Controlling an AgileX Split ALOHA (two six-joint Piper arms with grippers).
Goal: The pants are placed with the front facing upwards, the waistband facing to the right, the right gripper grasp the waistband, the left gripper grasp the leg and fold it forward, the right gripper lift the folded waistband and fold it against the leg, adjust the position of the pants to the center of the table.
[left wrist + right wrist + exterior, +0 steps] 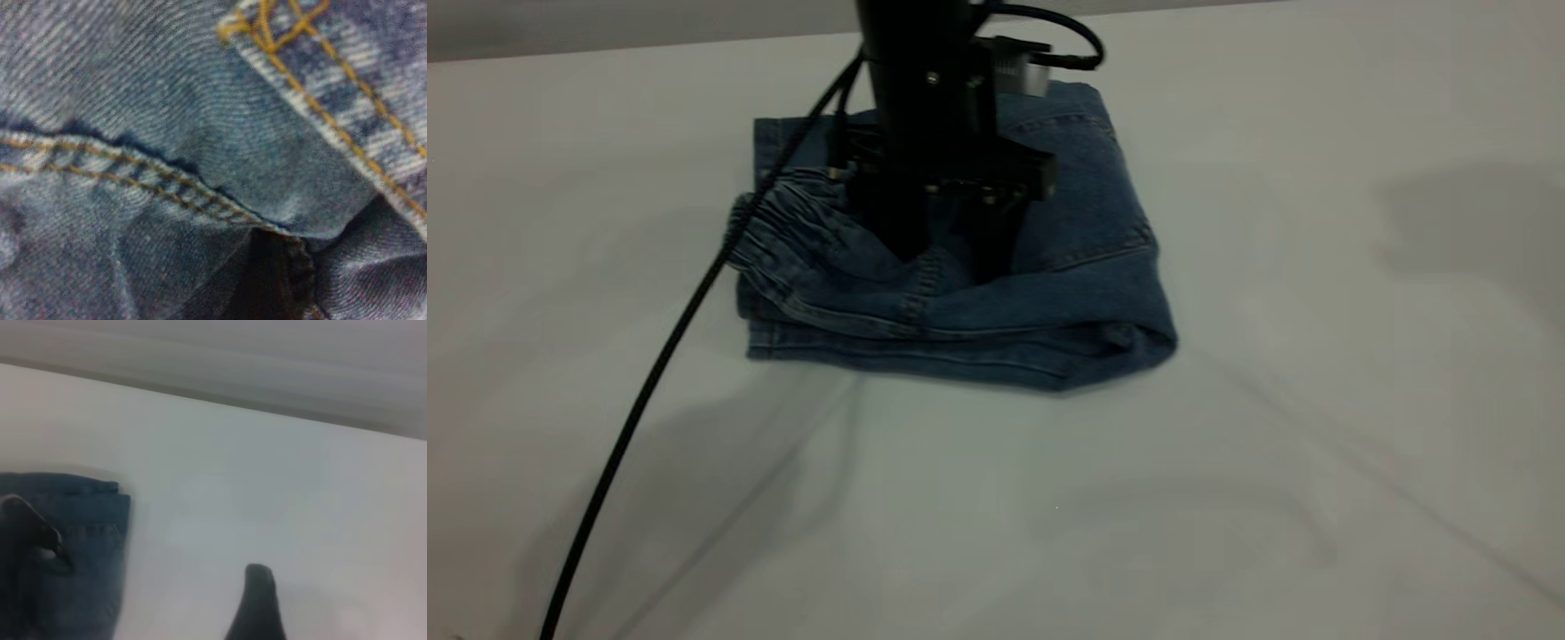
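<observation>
1. The folded short blue denim pants (1085, 231) are laid on the large white flat table (1227, 489), toward its far side and near the middle.
2. The gathered denim waistband (783, 222) is placed on top of the fold, at the left end.
3. The black two-fingered left gripper (947, 258) is set down onto the pants from above, just right of the waistband, its fingers spread.
4. A thin black cable (649, 382) is led from that arm across the table to the near left.
5. The black right gripper (259, 600) is held over bare table, well apart from the pants.

There is one pair of pants (960, 267). One black hand (947, 253) sits on it. One black cable (649, 382) crosses one white surface (1227, 489).
</observation>
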